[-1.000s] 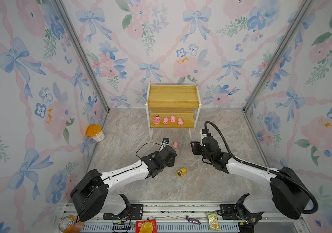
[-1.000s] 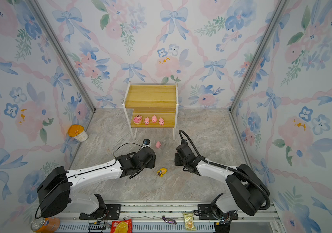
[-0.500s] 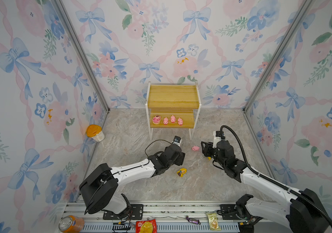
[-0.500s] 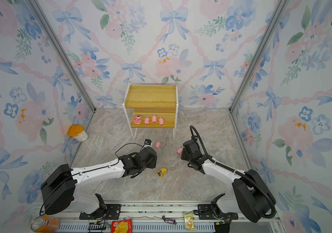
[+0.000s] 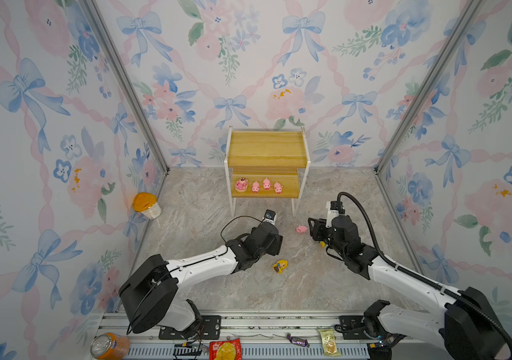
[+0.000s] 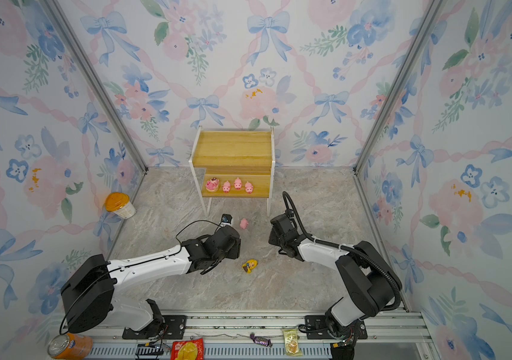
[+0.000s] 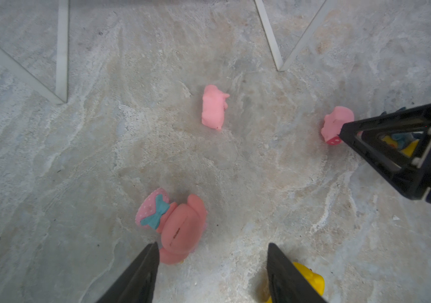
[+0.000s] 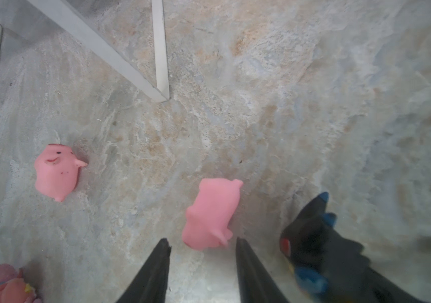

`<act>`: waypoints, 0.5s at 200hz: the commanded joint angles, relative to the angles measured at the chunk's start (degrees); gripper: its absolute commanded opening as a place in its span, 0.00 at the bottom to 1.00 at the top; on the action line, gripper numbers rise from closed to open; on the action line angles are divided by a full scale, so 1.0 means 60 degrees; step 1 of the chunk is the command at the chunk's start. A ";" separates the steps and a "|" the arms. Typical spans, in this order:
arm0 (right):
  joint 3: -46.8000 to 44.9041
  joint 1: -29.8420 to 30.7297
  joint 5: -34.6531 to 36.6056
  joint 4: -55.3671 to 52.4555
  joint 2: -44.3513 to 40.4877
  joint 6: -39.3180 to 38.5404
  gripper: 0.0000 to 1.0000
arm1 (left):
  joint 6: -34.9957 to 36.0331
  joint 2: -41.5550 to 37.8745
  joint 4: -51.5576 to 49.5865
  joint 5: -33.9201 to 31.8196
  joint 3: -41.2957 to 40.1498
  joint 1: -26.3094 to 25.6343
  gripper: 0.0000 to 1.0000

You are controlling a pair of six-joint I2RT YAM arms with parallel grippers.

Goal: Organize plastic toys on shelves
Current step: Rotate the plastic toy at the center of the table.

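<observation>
Your right gripper (image 8: 201, 240) has drawn back toward the bench's right edge, baring a small pink plastic pig (image 8: 210, 212) at its parted tips, likely next for the yellowish wooden shelves (image 5: 267, 149); your left gripper (image 7: 212, 244) gapes empty too.

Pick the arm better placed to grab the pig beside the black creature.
Right, likely. The pig lies just ahead of the right gripper, jaws open; the left gripper is at the bow figure.
</observation>
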 commanded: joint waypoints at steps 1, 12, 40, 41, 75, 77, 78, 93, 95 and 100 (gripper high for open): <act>0.0420 0.0137 0.0386 0.0019 0.0220 0.0042 0.44 | 0.0137 -0.0391 0.0092 0.0050 -0.0284 0.0147 0.67; 0.0519 0.0179 0.0374 0.0142 0.0345 -0.0120 0.44 | 0.0141 -0.0466 0.0088 0.0076 -0.0338 0.0244 0.67; 0.0827 0.0304 0.0020 0.0651 0.0734 -0.0573 0.45 | 0.0213 -0.0592 0.0143 0.0118 -0.0456 0.0420 0.67; 0.0834 0.0304 -0.0005 0.0679 0.0748 -0.0576 0.45 | 0.0219 -0.0596 0.0145 0.0118 -0.0457 0.0420 0.67; 0.1121 0.0515 -0.0360 0.1355 0.1083 -0.1380 0.44 | 0.0196 -0.0710 0.0216 0.0178 -0.0642 0.0501 0.67; 0.1138 0.0522 -0.0336 0.1352 0.1084 -0.1438 0.44 | 0.0184 -0.0716 0.0219 0.0194 -0.0654 0.0507 0.67; 0.1151 0.0530 -0.0330 0.1344 0.1069 -0.1455 0.44 | 0.0190 -0.0717 0.0220 0.0192 -0.0658 0.0508 0.67; 0.1046 0.0551 -0.0316 0.1555 0.0939 -0.1558 0.44 | 0.0168 -0.0747 0.0213 0.0192 -0.0719 0.0523 0.67; 0.1017 0.0546 -0.0303 0.1585 0.0810 -0.1578 0.44 | 0.0170 -0.0758 0.0218 0.0194 -0.0721 0.0523 0.67; 0.0904 0.0544 -0.0267 0.1693 0.0533 -0.1613 0.44 | 0.0180 -0.0761 0.0222 0.0192 -0.0734 0.0523 0.67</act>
